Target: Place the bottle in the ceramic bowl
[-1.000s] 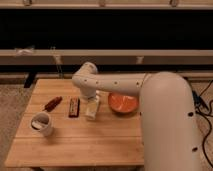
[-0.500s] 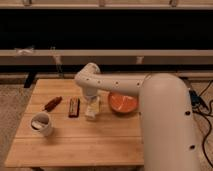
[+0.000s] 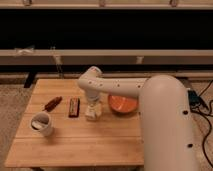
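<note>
Gripper [image 3: 92,108], jaws apart, down at bottle [image 3: 94,115] on desk [image 3: 75,145], bowl [image 3: 123,104] just beside the jaws: risk that off-centre closing topples the bottle.

On the bench [image 3: 75,145]: mug [image 3: 42,123] near left; stick [image 3: 52,103] behind it, bar [image 3: 74,107] to the stick's right; bottle [image 3: 93,115] right of the bar; bowl [image 3: 123,104] just right of the bottle. Gripper [image 3: 93,108] directly over the bottle.
</note>
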Available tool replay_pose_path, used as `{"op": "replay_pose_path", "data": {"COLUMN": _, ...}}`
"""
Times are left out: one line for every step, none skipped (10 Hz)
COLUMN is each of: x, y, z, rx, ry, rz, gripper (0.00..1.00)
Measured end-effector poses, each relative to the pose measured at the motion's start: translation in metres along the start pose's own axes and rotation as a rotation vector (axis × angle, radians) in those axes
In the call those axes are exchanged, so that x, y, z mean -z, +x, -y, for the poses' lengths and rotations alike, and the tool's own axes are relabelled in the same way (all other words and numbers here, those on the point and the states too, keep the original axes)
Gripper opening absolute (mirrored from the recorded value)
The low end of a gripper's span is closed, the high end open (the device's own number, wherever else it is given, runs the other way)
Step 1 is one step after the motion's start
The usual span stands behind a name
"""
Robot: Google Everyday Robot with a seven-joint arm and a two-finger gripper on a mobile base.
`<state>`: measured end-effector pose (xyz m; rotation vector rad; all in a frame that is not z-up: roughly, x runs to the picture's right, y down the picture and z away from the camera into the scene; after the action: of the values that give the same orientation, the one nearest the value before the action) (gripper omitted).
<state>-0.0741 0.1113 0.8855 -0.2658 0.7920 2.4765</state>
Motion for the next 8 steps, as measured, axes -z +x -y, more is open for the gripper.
{"op": "replay_pose_path", "data": {"x": -0.0021, "y": 0.0003, "z": 0.001, "rx": 0.007, "ry": -0.003, "rz": 0.004, "gripper": 0.8}}
{"op": "replay_pose_path", "data": {"x": -0.0039, "y": 0.0012, "z": 0.0019, "rx": 0.015, "ry": -0.009, "rz": 0.006, "gripper": 0.8}}
{"op": "replay_pose_path", "data": {"x": -0.0054, "y": 0.0027, "z": 0.0022, "rx": 0.024, "ry": -0.015, "rz": 0.008, "gripper": 0.79}}
{"op": "replay_pose_path", "data": {"x": -0.0062, "y": 0.0028, "z": 0.0027, "rx": 0.028, "ry": -0.021, "rz": 0.012, "gripper": 0.73}}
{"op": "replay_pose_path", "data": {"x": -0.0059, "y": 0.0041, "z": 0.0036, "rx": 0.035, "ry": -0.03, "rz": 0.013, "gripper": 0.63}}
{"op": "replay_pose_path", "data": {"x": -0.0046, "y": 0.0052, "z": 0.0043, "rx": 0.042, "ry": -0.04, "rz": 0.011, "gripper": 0.53}}
{"op": "replay_pose_path", "data": {"x": -0.0038, "y": 0.0061, "z": 0.0052, "rx": 0.052, "ry": -0.048, "rz": 0.01, "gripper": 0.43}}
{"op": "replay_pose_path", "data": {"x": -0.0015, "y": 0.0088, "z": 0.006, "rx": 0.076, "ry": -0.062, "rz": 0.006, "gripper": 0.28}}
